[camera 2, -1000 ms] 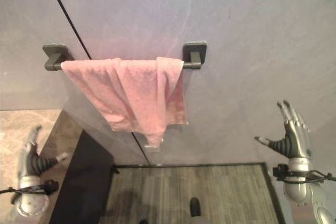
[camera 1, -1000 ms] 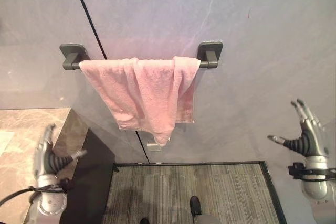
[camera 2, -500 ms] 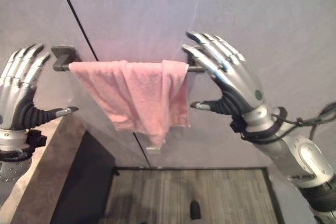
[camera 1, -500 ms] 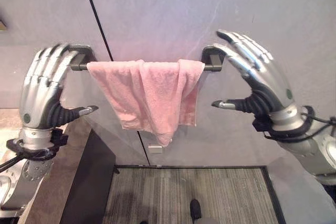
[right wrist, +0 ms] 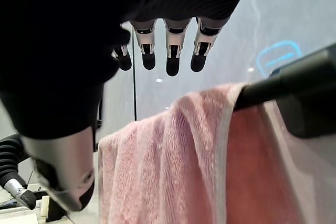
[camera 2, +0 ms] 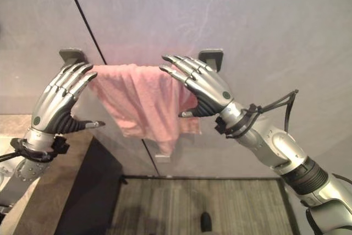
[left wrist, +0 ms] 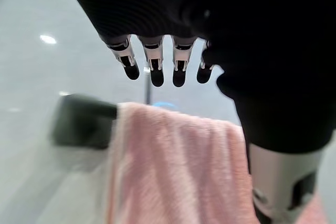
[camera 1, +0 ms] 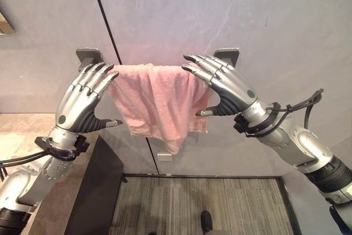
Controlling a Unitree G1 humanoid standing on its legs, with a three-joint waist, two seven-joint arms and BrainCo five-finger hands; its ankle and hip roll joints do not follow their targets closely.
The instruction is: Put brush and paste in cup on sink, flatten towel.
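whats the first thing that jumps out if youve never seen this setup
A pink towel hangs bunched and uneven on a dark wall rail, one corner drooping lowest. The left hand and right hand are raised open at either end of it, fingers straight, not gripping it.

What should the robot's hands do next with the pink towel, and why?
Probably close both hands on the towel's top corners. The pink towel hangs bunched and crooked on the bar, and the left hand and right hand hover open at its two ends, not gripping it yet.
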